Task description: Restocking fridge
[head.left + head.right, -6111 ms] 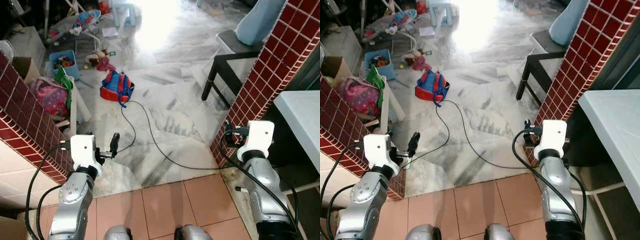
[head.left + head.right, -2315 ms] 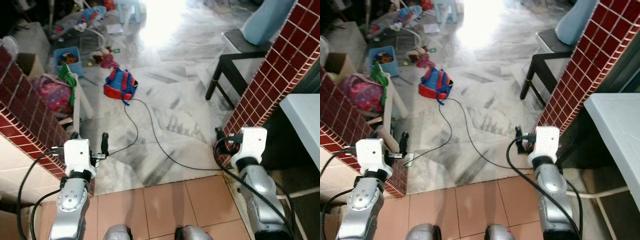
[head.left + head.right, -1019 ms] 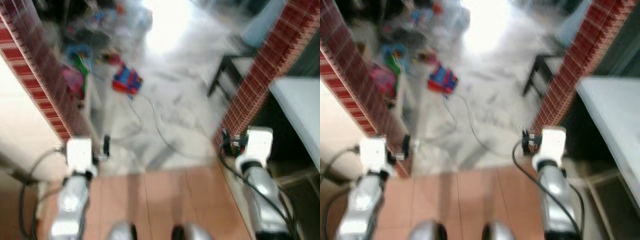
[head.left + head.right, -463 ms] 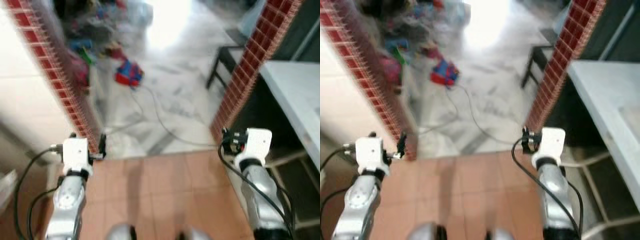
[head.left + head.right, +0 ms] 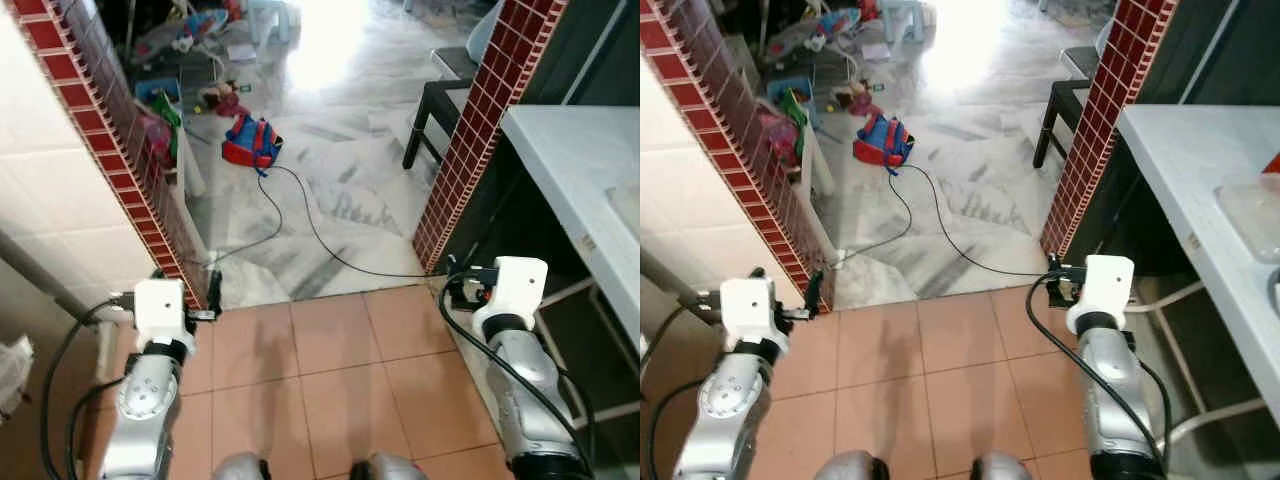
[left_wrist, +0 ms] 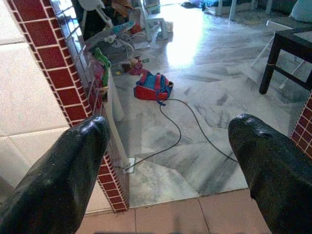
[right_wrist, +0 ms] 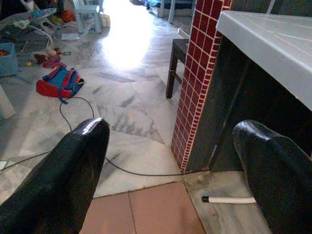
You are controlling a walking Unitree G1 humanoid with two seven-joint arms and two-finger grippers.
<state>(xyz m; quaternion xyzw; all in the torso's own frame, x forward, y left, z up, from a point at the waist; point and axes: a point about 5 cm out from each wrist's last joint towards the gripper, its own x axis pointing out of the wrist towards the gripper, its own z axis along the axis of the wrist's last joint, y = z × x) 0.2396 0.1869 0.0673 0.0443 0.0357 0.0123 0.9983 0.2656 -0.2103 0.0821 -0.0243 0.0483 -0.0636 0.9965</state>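
Right, I have both arms up over terracotta tiles (image 5: 330, 380) at a doorway, left gripper (image 6: 165, 161) and right gripper (image 7: 170, 161) spread wide, holding nothing. A white counter (image 5: 1200, 190) runs along the right; a black cable (image 5: 310, 225) and red-blue backpack (image 5: 250, 145) lie on the far marble floor (image 5: 340, 110).

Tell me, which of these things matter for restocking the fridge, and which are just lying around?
For the job: left gripper, open and empty; right gripper, open and empty; possibly the clear container on the counter.

Lying about: backpack, black cable, toys, dark bench.
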